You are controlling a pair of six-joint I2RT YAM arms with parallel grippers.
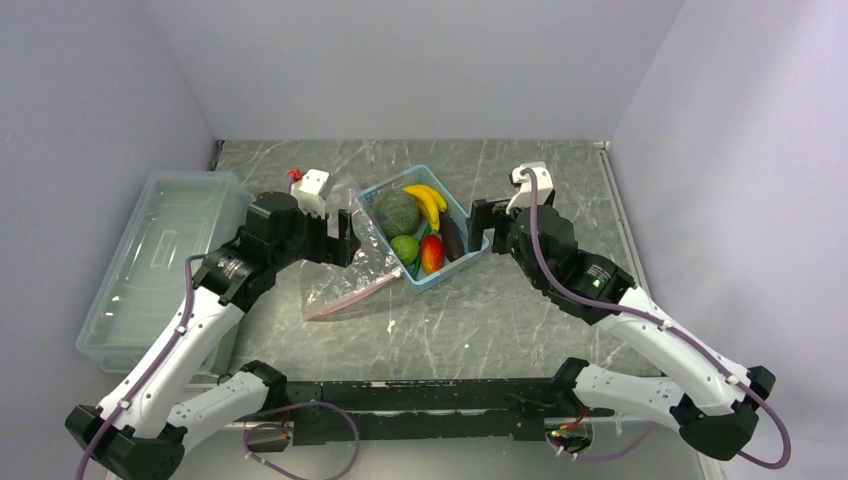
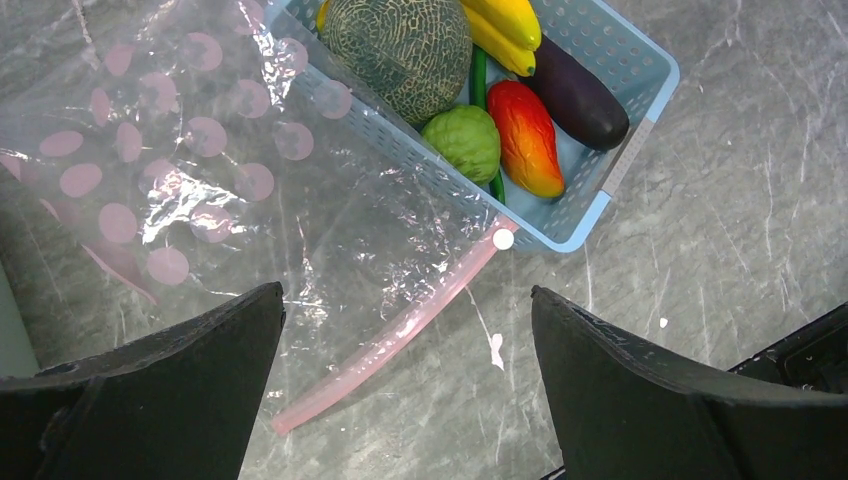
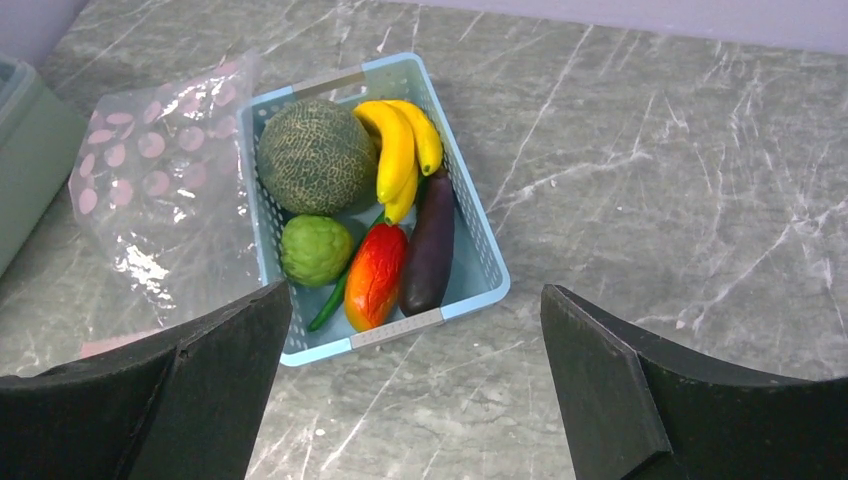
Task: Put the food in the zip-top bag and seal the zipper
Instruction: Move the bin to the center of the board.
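Near edge: both arm bases are mounted on the black rail beyond the grey marble-patterned table (image 1: 500, 320). At the left margin lies a large translucent lidded plastic bin (image 1: 160, 260), apart from all task items.

Left gripper (image 2: 405, 295): jaws spread wide, holding nothing, poised above the bag and not seen to touch it. Right gripper (image 3: 415, 290): jaws likewise spread wide and empty, poised at the right side of the basket.

Clear floppy plastic zip-top bag (image 2: 330, 210), printed with pink dots: lies crumpled on the table just left of the basket, its far part resting against the basket's left wall. No food is inside it. The narrow pale pink zipper strip (image 2: 390, 340) forms the bag's nearest edge, running diagonally, with its white-tipped end close beside the basket's near corner.

Light-blue perforated plastic basket (image 3: 478, 215): set at an angle mid-table, holding all the food. Near end: red-orange toy fruit (image 3: 375, 275), lime-green bumpy fruit (image 3: 315, 250) and thin green vegetable (image 3: 330, 305) between them. Purple eggplant (image 3: 430, 245) lies along the right wall. Far end: dark green round netted fruit (image 3: 315, 155) and yellow banana bunch (image 3: 395, 150), side by side.
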